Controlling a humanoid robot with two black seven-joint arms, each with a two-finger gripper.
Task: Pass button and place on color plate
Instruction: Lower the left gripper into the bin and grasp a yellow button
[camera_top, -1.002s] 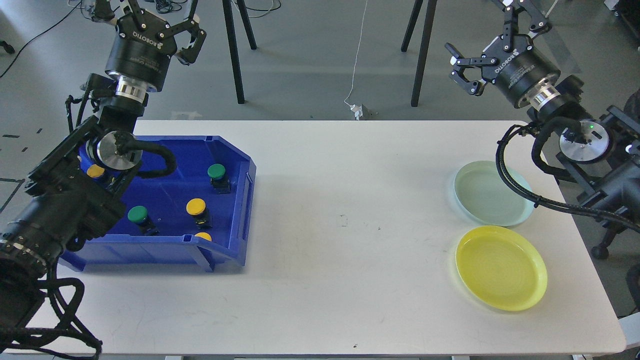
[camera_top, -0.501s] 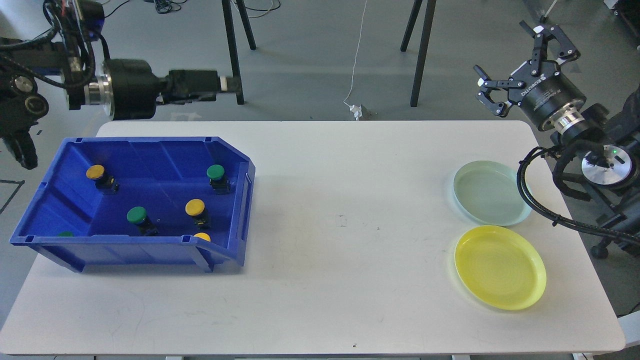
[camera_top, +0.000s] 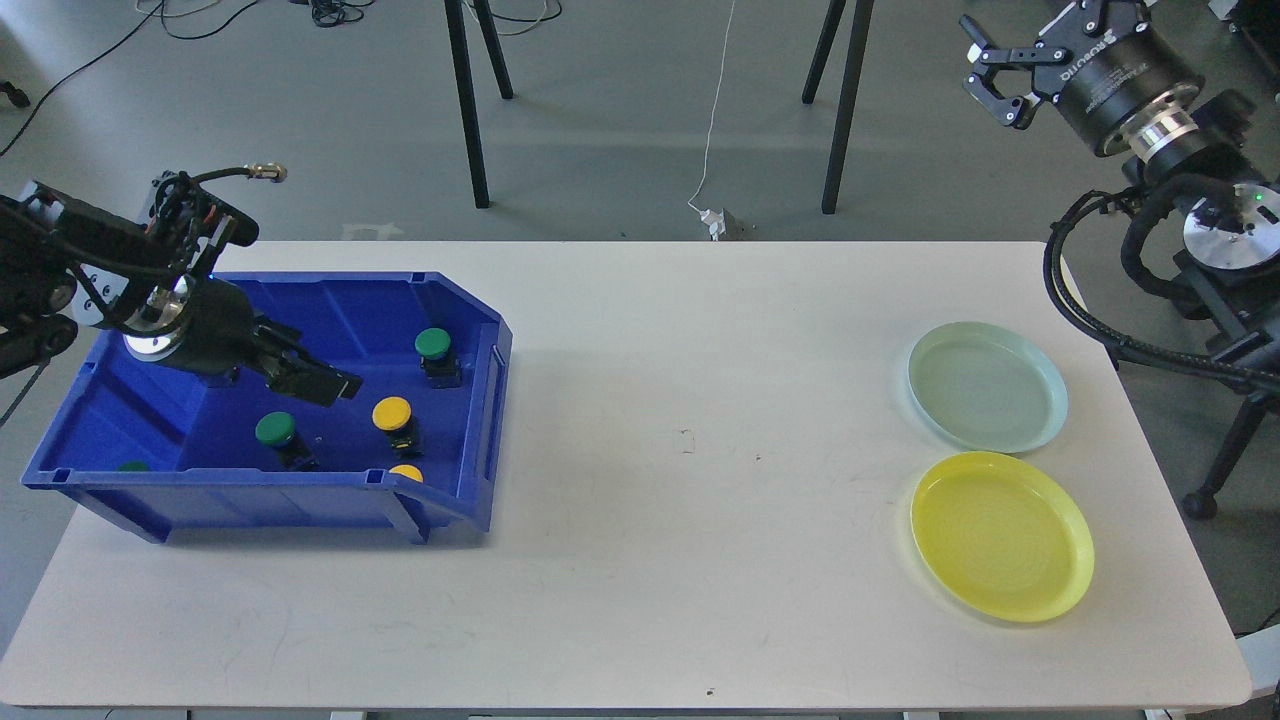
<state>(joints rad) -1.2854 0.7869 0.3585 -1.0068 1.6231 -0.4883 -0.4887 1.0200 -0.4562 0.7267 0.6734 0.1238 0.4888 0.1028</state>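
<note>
A blue bin (camera_top: 300, 492) at the table's left holds several buttons: a green one (camera_top: 433, 343) at the back right, a yellow one (camera_top: 392, 411), a green one (camera_top: 274, 428), and a yellow one (camera_top: 406, 471) and a green one (camera_top: 130, 466) half hidden by the front wall. My left gripper (camera_top: 325, 382) is inside the bin, above the floor, between the buttons and touching none. It is dark and seen side-on. My right gripper (camera_top: 992, 78) is open and empty, high at the back right. A pale green plate (camera_top: 987, 386) and a yellow plate (camera_top: 1001, 535) lie at the right.
The white table (camera_top: 680, 560) carries only the bin and the two plates. Chair and stand legs (camera_top: 465, 100) rise behind the far edge. My right arm's cables (camera_top: 1070, 300) hang over the table's right edge near the pale green plate.
My left arm has swung down from behind the table into the bin and now covers the back-left yellow button. My right gripper has moved up and to the right.
</note>
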